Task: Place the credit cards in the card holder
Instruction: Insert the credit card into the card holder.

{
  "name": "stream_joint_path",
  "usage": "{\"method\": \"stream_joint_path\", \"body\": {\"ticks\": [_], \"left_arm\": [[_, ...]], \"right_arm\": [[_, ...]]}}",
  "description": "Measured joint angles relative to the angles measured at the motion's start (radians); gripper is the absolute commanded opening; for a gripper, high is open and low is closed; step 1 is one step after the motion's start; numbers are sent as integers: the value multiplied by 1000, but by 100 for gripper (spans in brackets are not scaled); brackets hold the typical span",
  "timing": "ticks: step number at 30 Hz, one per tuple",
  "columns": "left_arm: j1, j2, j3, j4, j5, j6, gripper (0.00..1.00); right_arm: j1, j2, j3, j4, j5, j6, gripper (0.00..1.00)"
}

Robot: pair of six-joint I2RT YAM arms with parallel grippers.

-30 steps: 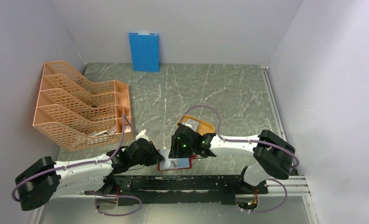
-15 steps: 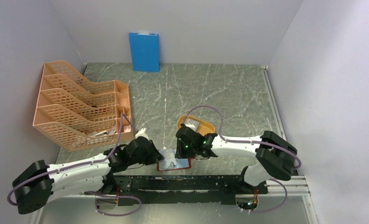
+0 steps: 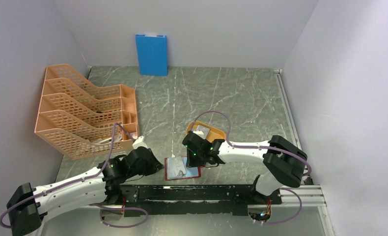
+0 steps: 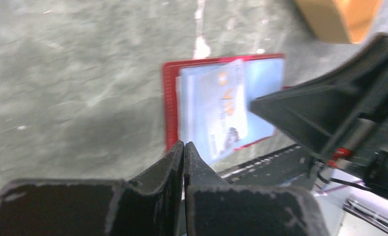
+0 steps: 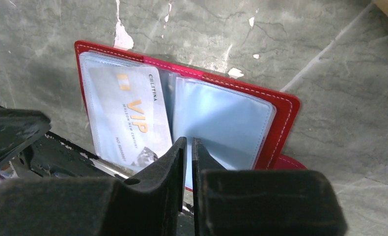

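1. The holder (image 3: 183,168) lies open flat on the table (image 3: 231,93), right at the near edge, between the two arms. I guess it sits there so both can reach it.
2. One card (image 5: 128,118) with VIP print sits on the holder's left page. It looks slid under the clear pocket, but its lower end seems to poke out toward the rail (image 3: 202,192). Can't tell if it's fully seated. The right page looks empty.
3. The left gripper (image 4: 183,147) is closed tight with nothing in it. It hangs just off the holder's left side, not touching.
4. The right gripper (image 5: 186,142) hovers over the holder's middle fold. Its jaws are almost together, just a thin slit, with nothing between them. My read: it's set up to nudge or press the card rather than pick anything up.
5. The tray (image 3: 221,133) is just behind the right gripper with something pale inside. Might be more cards, too small to say.
6. The rack (image 3: 84,118) is off to the left and the board (image 3: 151,54) leans on the back wall, both well apart.
7. Only real obstacle: the arms crowd each other over the holder.
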Motion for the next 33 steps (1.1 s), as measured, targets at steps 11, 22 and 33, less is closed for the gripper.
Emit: {"method": "stream_joint_path", "body": {"ticks": [11,22,33], "left_arm": [[0,88,-76,22,-12,-39,8],[0,132,-90,118,16,-39,8],[0,124,-102,140,30,-38,7]], "right_arm": [[6,37,30,-1,-11,-16,8],[36,43,35,1,-27,-19,5],[56,59,39,10,-66,-17,4]]}}
